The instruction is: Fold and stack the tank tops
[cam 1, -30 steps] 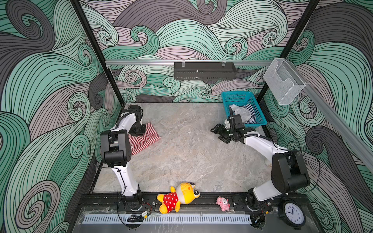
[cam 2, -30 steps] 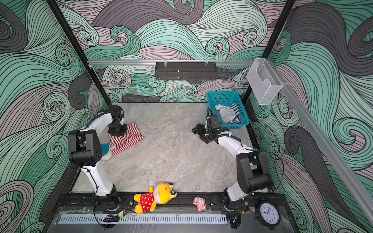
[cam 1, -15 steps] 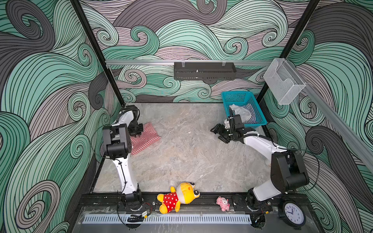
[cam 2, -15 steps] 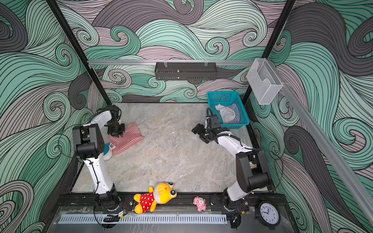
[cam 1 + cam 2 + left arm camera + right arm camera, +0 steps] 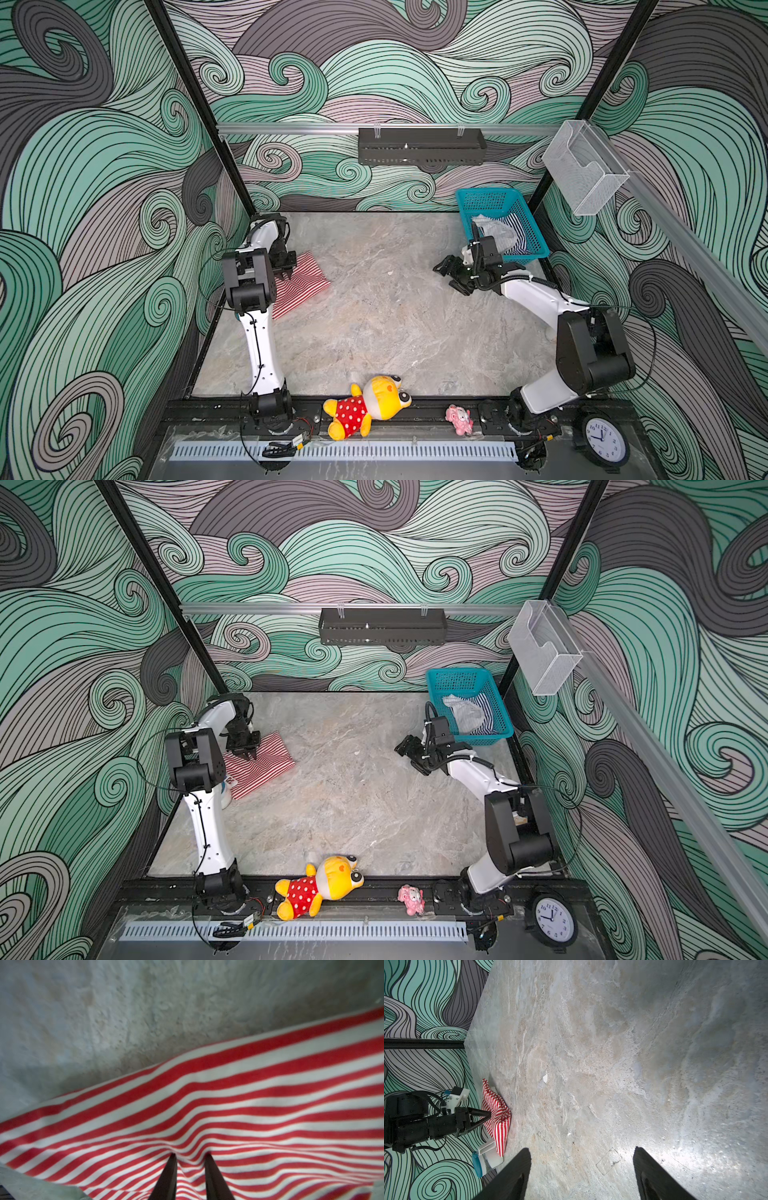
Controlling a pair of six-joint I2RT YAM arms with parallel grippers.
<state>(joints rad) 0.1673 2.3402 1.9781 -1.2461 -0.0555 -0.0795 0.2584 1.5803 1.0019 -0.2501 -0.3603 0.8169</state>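
Left wrist view: a pucker of the red-and-white tank top [image 5: 249,1095], seemingly folded at the far left of the table [image 5: 145,1012], is pinched by the narrowed left pincer [image 5: 190,1156]. The right pincer [image 5: 581,1148] is held wide and empty. The navy-and-white tank top [image 5: 513,239] is seen crumpled in the far-right basket [image 5: 490,201], not yet folded or stacked.

The folded tank top [image 5: 305,282] lies at the table's [image 5: 374,332] left edge. The crumpled tank top [image 5: 500,235] sits in the basket [image 5: 486,198], back right.
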